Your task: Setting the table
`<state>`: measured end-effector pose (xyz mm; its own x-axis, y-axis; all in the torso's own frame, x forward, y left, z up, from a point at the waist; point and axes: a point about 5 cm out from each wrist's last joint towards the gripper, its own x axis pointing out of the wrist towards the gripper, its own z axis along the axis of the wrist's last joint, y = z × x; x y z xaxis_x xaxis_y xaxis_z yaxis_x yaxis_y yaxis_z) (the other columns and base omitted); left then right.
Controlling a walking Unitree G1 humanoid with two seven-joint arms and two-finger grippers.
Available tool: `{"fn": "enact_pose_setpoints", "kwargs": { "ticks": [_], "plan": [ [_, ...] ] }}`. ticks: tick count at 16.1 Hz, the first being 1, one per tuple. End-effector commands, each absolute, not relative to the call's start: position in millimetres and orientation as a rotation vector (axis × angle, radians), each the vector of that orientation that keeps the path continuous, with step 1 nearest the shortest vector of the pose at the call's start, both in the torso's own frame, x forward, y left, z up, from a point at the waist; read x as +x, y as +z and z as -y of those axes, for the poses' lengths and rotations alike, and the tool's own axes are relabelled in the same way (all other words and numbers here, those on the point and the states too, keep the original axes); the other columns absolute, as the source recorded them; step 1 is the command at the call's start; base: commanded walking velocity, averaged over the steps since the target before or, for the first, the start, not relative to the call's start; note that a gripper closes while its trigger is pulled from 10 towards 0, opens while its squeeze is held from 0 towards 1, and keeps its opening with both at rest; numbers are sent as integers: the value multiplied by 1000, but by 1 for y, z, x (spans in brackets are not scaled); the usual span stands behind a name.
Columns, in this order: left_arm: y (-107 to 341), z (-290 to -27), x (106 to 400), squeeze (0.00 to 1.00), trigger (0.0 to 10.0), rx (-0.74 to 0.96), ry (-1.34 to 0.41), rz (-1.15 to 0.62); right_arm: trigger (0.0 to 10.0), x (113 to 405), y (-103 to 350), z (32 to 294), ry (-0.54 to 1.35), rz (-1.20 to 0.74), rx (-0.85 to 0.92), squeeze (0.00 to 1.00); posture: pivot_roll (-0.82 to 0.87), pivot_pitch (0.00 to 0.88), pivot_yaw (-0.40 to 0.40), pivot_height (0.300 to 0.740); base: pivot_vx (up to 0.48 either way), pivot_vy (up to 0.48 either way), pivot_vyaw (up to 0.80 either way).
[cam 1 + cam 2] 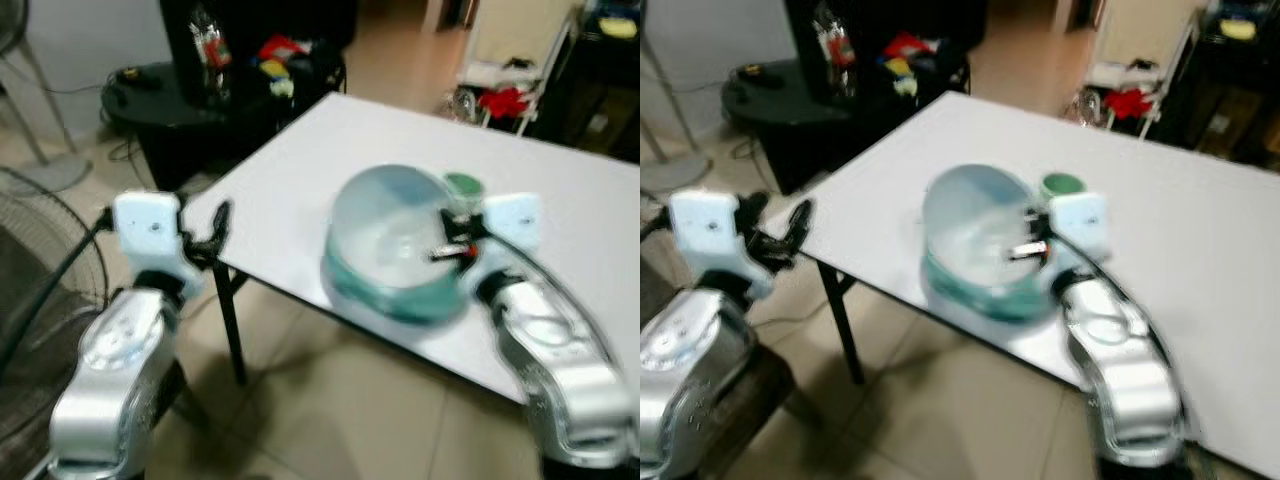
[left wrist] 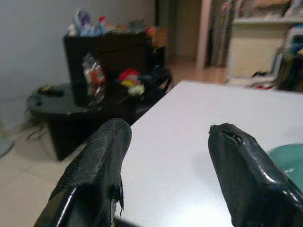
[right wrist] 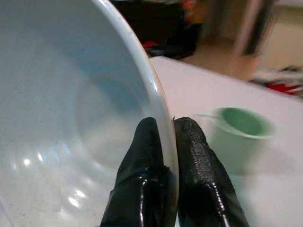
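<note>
Tiled floor, beige, under a white table set at an angle, one corner toward the robot's left. Behind that corner a low black round table with clutter, toys in red and yellow; a fan stands at far left. Head views blurred.

Bowl: large, pale blue-white, a teal dish beneath it, near the table's front edge, roughly midway along it. It is tilted, its mouth facing up and toward the robot; round, so no long axis to note.

Right gripper: at the bowl's right rim, fingers pinched on the wall, one inside and one outside. Wrist view shows the rim running between them.

Green cup: upright on the table just beyond the bowl's far right side, mouth up, close to the bowl; touching or not, unclear.

Left gripper: off the table's left corner, over the floor, pointing across the tabletop, fingers spread apart and holding nothing.
</note>
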<state>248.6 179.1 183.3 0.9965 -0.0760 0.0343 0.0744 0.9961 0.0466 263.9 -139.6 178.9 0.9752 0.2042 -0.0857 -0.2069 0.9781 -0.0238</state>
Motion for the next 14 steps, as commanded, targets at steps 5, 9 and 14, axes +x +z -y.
{"fn": "enact_pose_setpoints", "kwargs": {
  "ticks": [5,9,14],
  "plan": [
    [187,-170,254,0,10000,49,-134,50,10000,274,189,150,190,-87,28,0,4,0,13,740,375,0,0],
    [187,-170,254,0,10000,51,-140,51,10000,278,190,148,217,-99,46,0,10,0,18,740,365,0,0],
    [189,-170,255,0,10000,62,-150,53,10000,288,190,142,226,-155,114,0,22,0,12,740,352,0,0]
  ]
}}
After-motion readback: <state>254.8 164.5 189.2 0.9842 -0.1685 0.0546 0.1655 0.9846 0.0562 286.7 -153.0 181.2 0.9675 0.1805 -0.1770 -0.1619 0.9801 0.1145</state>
